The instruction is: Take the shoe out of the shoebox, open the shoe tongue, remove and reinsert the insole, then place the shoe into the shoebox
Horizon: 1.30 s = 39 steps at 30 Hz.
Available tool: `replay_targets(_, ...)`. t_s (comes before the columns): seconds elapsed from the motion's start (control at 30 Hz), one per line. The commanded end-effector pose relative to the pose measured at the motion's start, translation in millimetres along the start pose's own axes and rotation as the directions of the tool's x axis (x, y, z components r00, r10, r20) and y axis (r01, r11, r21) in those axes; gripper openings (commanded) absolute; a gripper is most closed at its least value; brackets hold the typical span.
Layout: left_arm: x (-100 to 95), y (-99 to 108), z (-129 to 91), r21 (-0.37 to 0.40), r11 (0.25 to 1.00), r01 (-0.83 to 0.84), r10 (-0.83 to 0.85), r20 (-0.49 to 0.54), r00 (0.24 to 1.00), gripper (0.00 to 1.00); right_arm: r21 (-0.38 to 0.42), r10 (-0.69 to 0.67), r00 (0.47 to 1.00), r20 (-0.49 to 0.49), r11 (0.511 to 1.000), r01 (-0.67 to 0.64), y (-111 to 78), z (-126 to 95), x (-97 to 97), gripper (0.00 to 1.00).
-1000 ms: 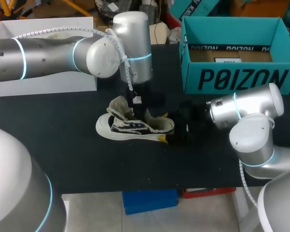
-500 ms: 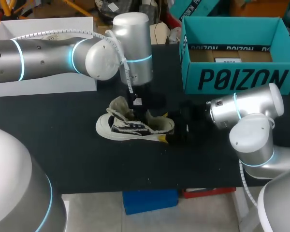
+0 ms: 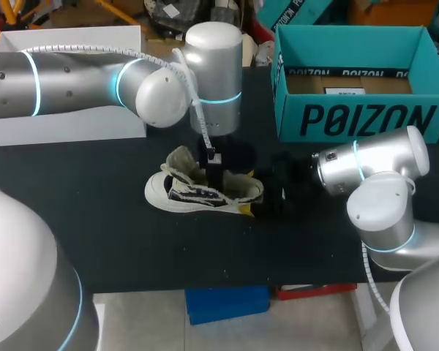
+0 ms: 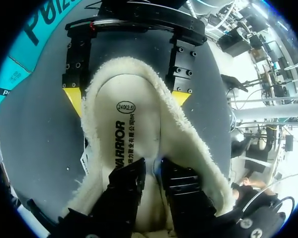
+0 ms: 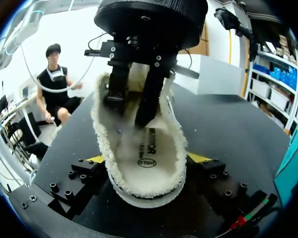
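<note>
Clearly printed lettering and an oval size mark on insole (image 4: 124,129); big lettering on teal shoebox (image 3: 358,121), far right. Shoe (image 3: 205,191) mid-table (image 3: 117,241), heel clamped by wide-spread right gripper (image 5: 148,161). Left gripper (image 4: 153,168) reaching from above into shoe opening, jaws narrow, not gripping, pressing insole; yellow tips hidden in fleece.

The shoe (image 3: 205,191) (white sole, dark sides, fleecy lining) is sitting upright on its sole in front of the teal shoebox (image 3: 351,117), off the box's left corner, toe pointing left. Its tongue (image 3: 181,161) is standing pulled open. The pale insole (image 4: 126,129) is lying inside. The shoebox is standing lidless, open side up.
</note>
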State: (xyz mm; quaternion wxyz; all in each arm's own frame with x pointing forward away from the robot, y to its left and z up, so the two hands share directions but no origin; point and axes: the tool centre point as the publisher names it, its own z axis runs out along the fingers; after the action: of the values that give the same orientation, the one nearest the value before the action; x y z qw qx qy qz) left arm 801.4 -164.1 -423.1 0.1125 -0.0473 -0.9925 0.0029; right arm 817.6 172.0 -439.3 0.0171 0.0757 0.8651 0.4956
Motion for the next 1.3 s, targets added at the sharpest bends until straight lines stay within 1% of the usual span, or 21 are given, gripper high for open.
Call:
replay_targets(0.03,2.4,8,32,-0.021,0.999,0.028,-0.026,0.112,0.993,0.33,0.000,0.002,1.000,0.000,1.000,-0.002,-2.1,1,-0.8,0.00)
replay_targets(0.1,-1.5,13,36,-0.025,0.999,0.033,-0.029,0.141,0.990,0.38,0.000,0.002,1.000,0.000,1.000,-0.002,-2.1,1,-0.8,0.00)
replay_targets(0.13,-2.8,14,37,-0.037,0.998,0.045,-0.038,0.166,0.985,0.38,0.000,0.002,1.000,0.000,1.000,-0.002,-2.1,1,-0.8,0.00)
replay_targets(0.2,-6.0,17,40,-0.063,0.997,0.050,-0.036,0.215,0.976,0.35,0.000,0.002,1.000,0.000,1.000,-0.002,-2.1,1,-0.8,0.00)
replay_targets(0.27,-11.2,19,44,-0.059,0.998,0.036,-0.021,0.226,0.974,0.33,0.000,0.002,1.000,0.000,1.000,-0.002,-2.1,1,-0.8,0.00)
replay_targets(0.37,-18.4,21,50,-0.082,0.996,0.026,-0.003,0.269,0.963,0.31,0.000,0.002,1.000,0.000,1.000,-0.002,-2.1,1,-0.8,0.00)
replay_targets(0.4,-19.6,21,52,-0.081,0.996,0.021,0.003,0.278,0.961,0.31,0.000,0.002,1.000,0.000,1.000,-0.002,-2.1,1,-0.8,0.00)
replay_targets(0.47,-19.5,20,57,-0.109,0.994,0.007,0.028,0.314,0.949,0.30,0.000,0.002,1.000,0.000,1.000,-0.002,-2.1,1,-0.8,0.00)
replay_targets(0.53,-19.2,19,64,-0.140,0.990,0.011,0.041,0.367,0.929,0.29,0.000,0.002,1.000,0.000,1.000,-0.002,-2.1,1,-0.8,0.00)
replay_targets(0.57,-19.7,19,67,-0.147,0.989,0.016,0.043,0.389,0.920,0.23,0.000,0.002,1.000,0.000,1.000,-0.002,-2.1,1,-0.8,0.00)
replay_targets(0.6,-20.5,20,69,-0.153,0.988,0.027,0.039,0.416,0.909,0.21,0.000,0.002,1.000,0.000,1.000,-0.002,-2.1,1,-0.8,0.00)
replay_targets(0.7,-25.8,26,75,-0.162,0.985,0.060,0.026,0.481,0.876,0.22,0.000,0.002,1.000,0.000,1.000,-0.002,-2.1,1,-0.8,0.00)
replay_targets(0.8,-30.7,32,78,-0.164,0.984,0.076,0.026,0.545,0.838,0.20,0.000,0.002,1.000,0.000,1.000,-0.002,-2.1,1,-0.8,0.00)
replay_targets(0.9,-37.7,37,76,-0.149,0.985,0.090,0.018,0.598,0.801,0.22,0.000,0.002,1.000,0.000,1.000,-0.002,-2.1,1,-0.8,0.00)
replay_targets(0.97,-45.5,41,73,-0.123,0.988,0.097,0.004,0.637,0.771,0.27,0.000,0.002,1.000,0.000,1.000,-0.002,-2.1,1,-0.8,0.00)
replay_targets(1.03,-51.7,46,70,-0.089,0.990,0.113,-0.025,0.670,0.742,0.25,0.000,0.002,1.000,0.000,1.000,-0.002,-2.1,1,-0.8,0.00)
replay_targets(1.13,-58.5,52,65,-0.021,0.993,0.118,-0.071,0.692,0.719,0.25,0.000,0.002,1.000,0.000,1.000,-0.002,-2.1,1,-0.8,0.00)
replay_targets(1.3,-66.0,57,59,0.022,0.993,0.112,-0.093,0.718,0.689,0.26,0.000,0.002,1.000,0.000,1.000,-0.002,-2.1,1,-0.8,0.00)
